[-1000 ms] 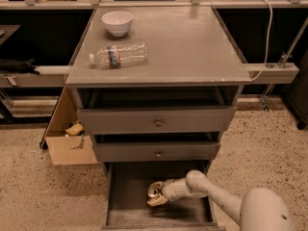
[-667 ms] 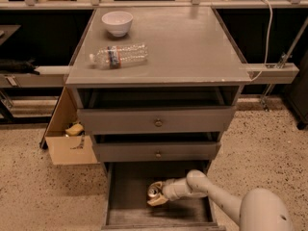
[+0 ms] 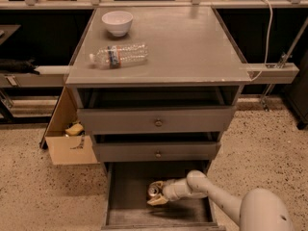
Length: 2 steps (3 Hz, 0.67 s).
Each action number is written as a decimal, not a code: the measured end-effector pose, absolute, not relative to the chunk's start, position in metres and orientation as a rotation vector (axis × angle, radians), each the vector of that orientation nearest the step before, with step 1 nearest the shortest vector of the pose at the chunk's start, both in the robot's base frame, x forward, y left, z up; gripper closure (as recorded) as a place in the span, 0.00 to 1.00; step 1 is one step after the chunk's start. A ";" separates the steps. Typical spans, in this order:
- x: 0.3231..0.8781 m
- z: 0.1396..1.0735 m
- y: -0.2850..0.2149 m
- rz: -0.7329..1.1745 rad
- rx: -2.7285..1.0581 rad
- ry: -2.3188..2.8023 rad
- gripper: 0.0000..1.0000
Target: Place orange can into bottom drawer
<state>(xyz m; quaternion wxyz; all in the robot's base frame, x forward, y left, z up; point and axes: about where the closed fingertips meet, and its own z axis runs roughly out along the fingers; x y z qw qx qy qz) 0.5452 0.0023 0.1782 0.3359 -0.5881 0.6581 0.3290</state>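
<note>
The bottom drawer (image 3: 130,211) is pulled open at the foot of the grey cabinet, with a dark flat floor. The orange can (image 3: 155,190) is inside it, low over the floor near the middle, its silver top facing left. My gripper (image 3: 158,194) reaches into the drawer from the right on a white arm, and its pale fingers are opening around the can. Whether the can rests on the drawer floor is hidden by the fingers.
Two upper grey drawers with round knobs (image 3: 158,122) are shut above. On the cabinet top lie a clear plastic water bottle (image 3: 119,55) and a white bowl (image 3: 117,22). A cardboard box (image 3: 67,134) stands on the floor at the left. A white rail (image 3: 272,72) juts out right.
</note>
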 end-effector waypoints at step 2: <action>0.545 0.179 0.002 0.859 -1.533 1.716 0.00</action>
